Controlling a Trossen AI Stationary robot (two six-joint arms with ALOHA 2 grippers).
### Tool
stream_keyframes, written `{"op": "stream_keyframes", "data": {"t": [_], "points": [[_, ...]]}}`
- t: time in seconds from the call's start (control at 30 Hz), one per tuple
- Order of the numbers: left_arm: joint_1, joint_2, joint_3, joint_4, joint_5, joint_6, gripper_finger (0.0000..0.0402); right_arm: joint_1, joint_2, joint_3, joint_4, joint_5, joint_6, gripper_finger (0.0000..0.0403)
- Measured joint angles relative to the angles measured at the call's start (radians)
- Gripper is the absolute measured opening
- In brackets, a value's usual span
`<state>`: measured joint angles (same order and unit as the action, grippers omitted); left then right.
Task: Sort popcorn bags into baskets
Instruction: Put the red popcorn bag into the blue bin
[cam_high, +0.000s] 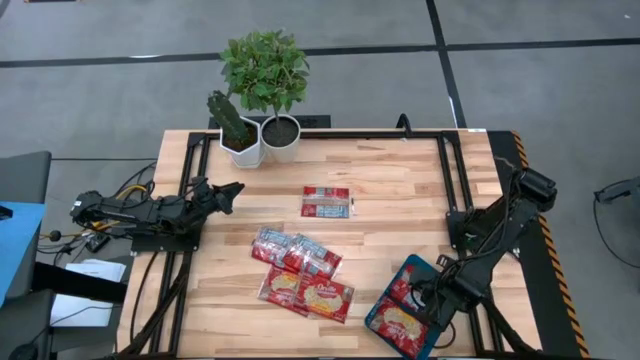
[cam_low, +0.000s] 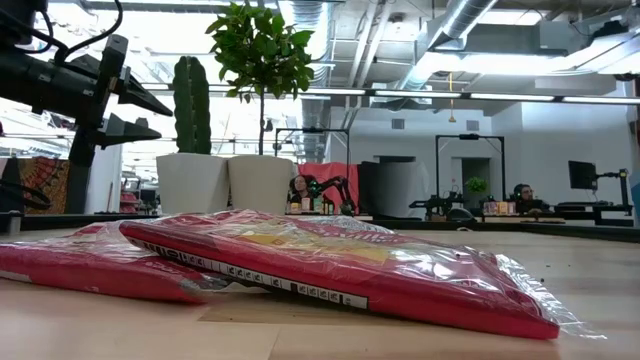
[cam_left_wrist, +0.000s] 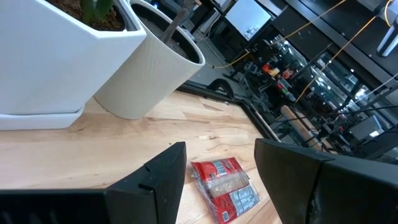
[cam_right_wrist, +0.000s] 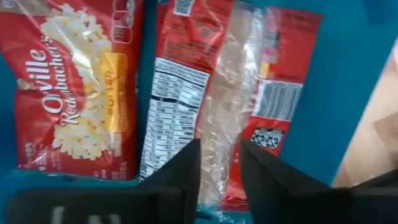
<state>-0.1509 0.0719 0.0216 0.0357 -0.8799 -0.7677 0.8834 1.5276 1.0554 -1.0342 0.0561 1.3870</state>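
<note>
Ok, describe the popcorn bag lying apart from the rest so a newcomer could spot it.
Start at the two white plant pots on the table's far edge. Just right of them and nearer, one popcorn bag lies flat on bare wood. Unlike the overlapping pile further toward the front, it touches nothing.

Right wrist view, left side of frame: my camera reads "Orville Redenbacher's" in white script on a red popcorn bag (cam_right_wrist: 74, 93), with "BUTTER" on its yellow band. Fine print and barcode on the neighbouring bag (cam_right_wrist: 214, 93): illegible to me.
</note>
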Motion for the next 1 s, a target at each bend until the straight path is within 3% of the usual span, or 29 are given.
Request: {"op": "stream_keyframes", "data": {"t": [0.27, 0.57, 0.8, 1.0], "points": [[0.000, 0.000, 0.000, 0.000, 0.000, 0.001, 0.0183, -0.160, -0.059, 0.066, -0.034, -0.031, -0.278, 0.0191], [0.000, 0.000, 0.000, 0.000, 0.001, 0.015, 0.0183, -0.503, -0.111, 0.090, -0.024, 0.021, -0.746, 0.0194], [0.000, 0.000, 0.000, 0.000, 0.004, 0.016, 0.0183, -0.753, -0.054, 0.090, 0.178, 0.036, -1.107, 0.0187], [0.000, 0.000, 0.000, 0.000, 0.004, 0.016, 0.0183, -0.896, 0.055, 0.090, 0.398, 0.031, -1.326, 0.0194]]}}
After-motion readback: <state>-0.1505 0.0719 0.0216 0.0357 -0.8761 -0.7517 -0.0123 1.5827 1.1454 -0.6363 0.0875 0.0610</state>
